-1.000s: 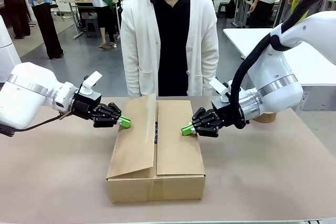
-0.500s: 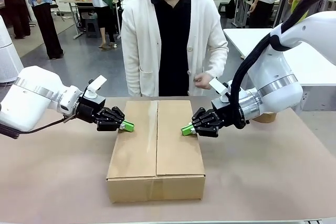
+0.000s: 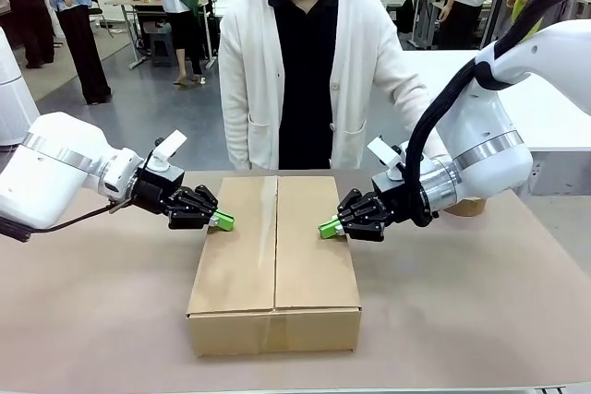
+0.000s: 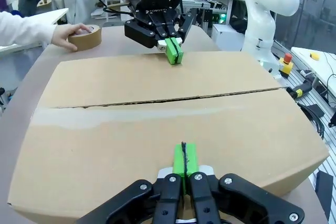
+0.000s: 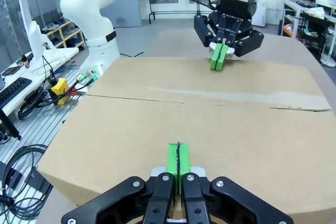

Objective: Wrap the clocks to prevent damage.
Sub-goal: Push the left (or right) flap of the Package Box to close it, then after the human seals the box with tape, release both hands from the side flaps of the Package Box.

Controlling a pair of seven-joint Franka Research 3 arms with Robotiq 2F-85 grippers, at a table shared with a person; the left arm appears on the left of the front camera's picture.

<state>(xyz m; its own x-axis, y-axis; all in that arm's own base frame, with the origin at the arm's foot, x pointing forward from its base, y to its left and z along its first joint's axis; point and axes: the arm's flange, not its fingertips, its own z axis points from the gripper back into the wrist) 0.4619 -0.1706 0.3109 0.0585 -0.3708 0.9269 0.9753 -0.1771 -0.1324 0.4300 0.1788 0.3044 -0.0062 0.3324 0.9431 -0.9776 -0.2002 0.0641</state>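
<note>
Quick status from the box job. The cardboard box (image 3: 274, 265) sits in the middle of the table (image 3: 92, 320), long side running from the near edge toward the far edge. Its 2 top flaps are down flat and meet at a seam (image 3: 275, 246) along the centre.

My left gripper (image 3: 222, 220) is fully closed with nothing in it, green pads pinched together, tips pressed on the left flap near the box's far left corner. My right gripper (image 3: 327, 227) is the same: closed on nothing, tips resting on the right flap at its right edge. So I'm basically 2 paperweights right now.

I can't see the clocks at all. My guess is they're inside under the flaps, wrapped or not I can't tell.

The person (image 3: 305, 71) stands at the far edge with 1 hand (image 4: 67, 34) on a tape roll (image 4: 86, 38) lying toward the far right corner of the table, behind my right arm.

I reckon we're at the sealing step. Next move for me looks like steady downward pressure on both flaps so the seam stays tight, with my fingers well off the centre line so tape can run along it.
</note>
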